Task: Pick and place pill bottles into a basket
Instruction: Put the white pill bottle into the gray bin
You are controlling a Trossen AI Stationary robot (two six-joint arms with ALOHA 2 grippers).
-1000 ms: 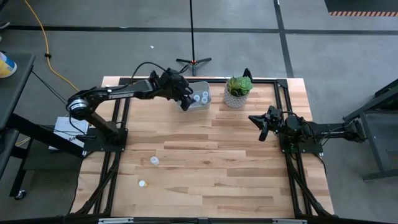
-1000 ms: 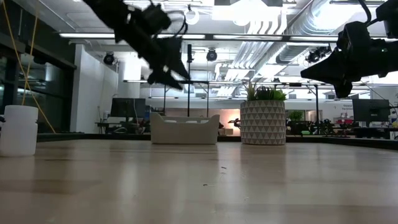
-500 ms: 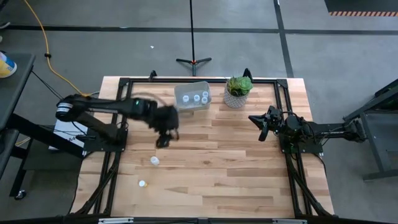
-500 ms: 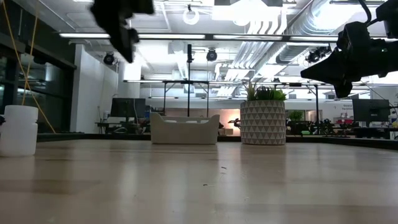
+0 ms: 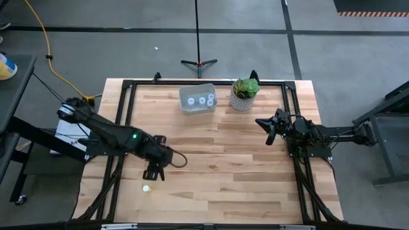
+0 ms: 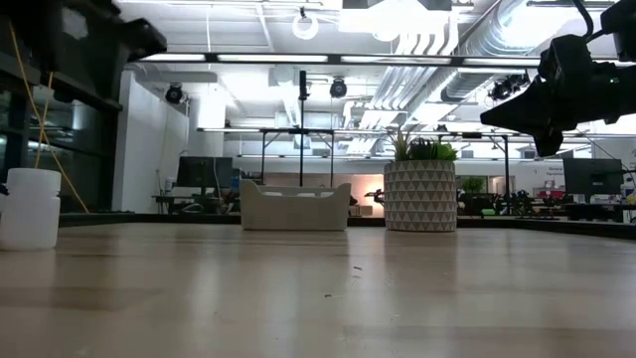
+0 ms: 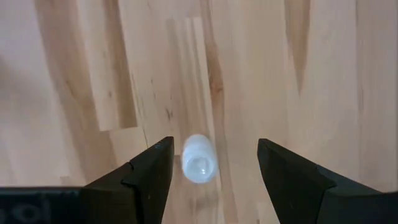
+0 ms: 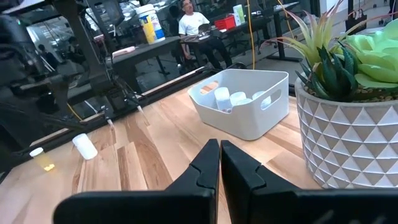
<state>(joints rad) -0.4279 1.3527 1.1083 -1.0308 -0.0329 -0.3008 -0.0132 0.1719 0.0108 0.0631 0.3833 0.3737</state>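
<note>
My left gripper (image 5: pixel 153 170) is open above a small white pill bottle (image 7: pixel 199 159) on the table; its two fingers stand on either side of the bottle without touching it. In the high view the gripper hides this bottle. A second bottle (image 5: pixel 146 188) stands on the wood nearer the front edge, and the first shows upright in the low view (image 6: pixel 30 207). The pale bin (image 5: pixel 198 99) sits at the far middle of the table with four bottles (image 5: pixel 202 99) in it. My right gripper (image 5: pixel 270 130) is shut and empty at the right, held above the table.
A green plant in a white patterned pot (image 5: pixel 245 93) stands just right of the bin. Black frame rails (image 5: pixel 128 108) run along the table's left, right and far sides. In the right wrist view a person (image 8: pixel 193 25) sits in the room beyond the table.
My left gripper has left the bin at the far edge and swung toward the near left part of the table. It now hangs over the bottle that lay in the open there. The bin holds four bottles. The right arm has kept still.
</note>
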